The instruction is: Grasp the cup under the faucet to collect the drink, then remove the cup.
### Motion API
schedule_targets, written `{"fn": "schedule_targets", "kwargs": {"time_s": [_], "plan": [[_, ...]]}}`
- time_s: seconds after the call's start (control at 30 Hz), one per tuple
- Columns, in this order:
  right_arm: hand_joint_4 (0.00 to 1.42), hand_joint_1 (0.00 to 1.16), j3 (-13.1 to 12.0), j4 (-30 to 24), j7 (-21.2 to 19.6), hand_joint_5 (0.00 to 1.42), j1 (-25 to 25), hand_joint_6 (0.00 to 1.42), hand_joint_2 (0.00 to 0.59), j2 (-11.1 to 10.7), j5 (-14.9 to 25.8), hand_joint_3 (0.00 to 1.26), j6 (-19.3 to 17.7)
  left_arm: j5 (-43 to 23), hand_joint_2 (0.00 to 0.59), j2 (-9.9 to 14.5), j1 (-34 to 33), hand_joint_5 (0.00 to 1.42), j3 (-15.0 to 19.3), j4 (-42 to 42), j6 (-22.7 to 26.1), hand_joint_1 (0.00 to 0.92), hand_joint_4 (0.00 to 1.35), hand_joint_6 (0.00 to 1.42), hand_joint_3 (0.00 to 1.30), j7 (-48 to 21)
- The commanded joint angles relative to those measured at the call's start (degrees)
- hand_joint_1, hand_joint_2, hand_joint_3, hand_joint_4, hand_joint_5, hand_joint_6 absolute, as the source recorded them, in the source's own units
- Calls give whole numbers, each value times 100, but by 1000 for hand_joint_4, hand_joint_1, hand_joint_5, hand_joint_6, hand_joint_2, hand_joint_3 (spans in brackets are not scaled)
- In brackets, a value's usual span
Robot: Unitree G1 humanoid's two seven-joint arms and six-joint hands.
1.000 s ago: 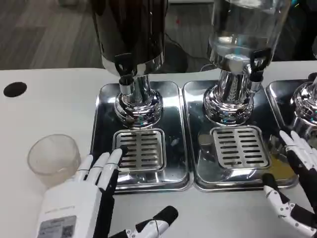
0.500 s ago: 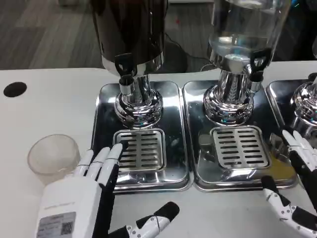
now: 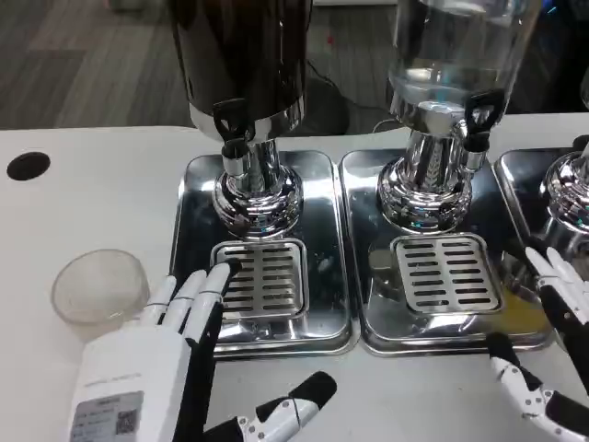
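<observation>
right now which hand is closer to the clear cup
Left. The left hand sits just right of the cup, fingers apart, not gripping it. The right hand is far across the trays.

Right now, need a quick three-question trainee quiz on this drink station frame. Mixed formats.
1. True or false: the clear plastic cup stands under the dark dispenser's faucet.
2. Which hand is nearer the cup? A) left hand B) right hand
3. Fill in: the left hand's fingers reach over the slotted metal ____.

Key: 1 false, it sits on the white table left of the steel tray. 2 A. 3 grate.
</observation>
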Motion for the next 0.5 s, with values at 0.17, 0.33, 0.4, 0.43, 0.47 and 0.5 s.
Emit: {"fn": "schedule_targets", "kwargs": {"time_s": [0.17,0.33,0.4,0.43,0.47,0.5], "plan": [[0,578,-104,-102,-86,0,104,0,423,39,130,86,-178,20,72,6,-26,90,-26,34,59,0,0,292,131,9],[0,584,-100,-112,-98,0,161,0,417,69,156,87,-230,-18,76,3,-44,92,-38,41,39,0,0,296,131,60],[0,586,-83,-134,-104,0,189,0,416,84,126,88,-239,-73,76,14,-39,95,2,35,28,0,1,297,131,92],[0,586,-80,-147,-104,0,202,0,417,90,118,88,-243,-96,76,18,-36,96,18,33,23,0,3,298,131,104],[0,586,-80,-162,-105,0,216,0,418,95,116,89,-246,-118,80,24,-34,100,36,32,18,0,8,311,131,114],[0,586,-82,-171,-105,0,225,0,419,98,118,91,-247,-145,81,32,-35,101,63,24,11,0,9,314,131,126]]}}
